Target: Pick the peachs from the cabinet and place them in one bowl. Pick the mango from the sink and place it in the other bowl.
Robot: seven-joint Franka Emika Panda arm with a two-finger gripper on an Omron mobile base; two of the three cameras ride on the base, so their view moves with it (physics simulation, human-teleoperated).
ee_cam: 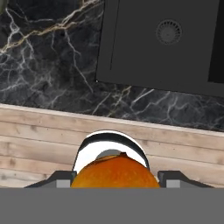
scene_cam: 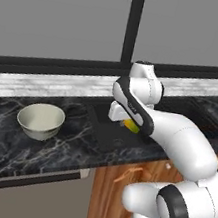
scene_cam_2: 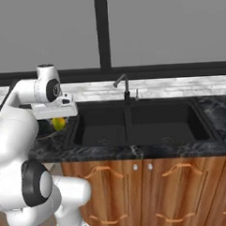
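Observation:
My gripper [scene_cam: 128, 123] is shut on the mango [scene_cam: 131, 126], a small yellow fruit with a green patch. It hangs over the left rim of the black sink [scene_cam: 107, 133]. From the right base the mango [scene_cam_2: 59, 123] shows under the hand, with the gripper [scene_cam_2: 58, 120] left of the sink [scene_cam_2: 143, 125]. In the hand view the fruit [ee_cam: 114, 171] looks orange between the fingertips, and the gripper [ee_cam: 114, 178] looks down on the sink [ee_cam: 144, 57]. The pale glossy bowl [scene_cam: 40, 120] stands on the counter to the left. The peachs, the cabinet and the wooden bowl are out of view.
A thin dark faucet [scene_cam_2: 125, 88] rises behind the sink. Black marble counter [scene_cam: 4, 138] runs to both sides. Wooden cabinet doors [scene_cam_2: 151, 188] sit under it, beside a grey appliance front [scene_cam: 35, 194]. A window wall [scene_cam: 71, 18] backs the counter.

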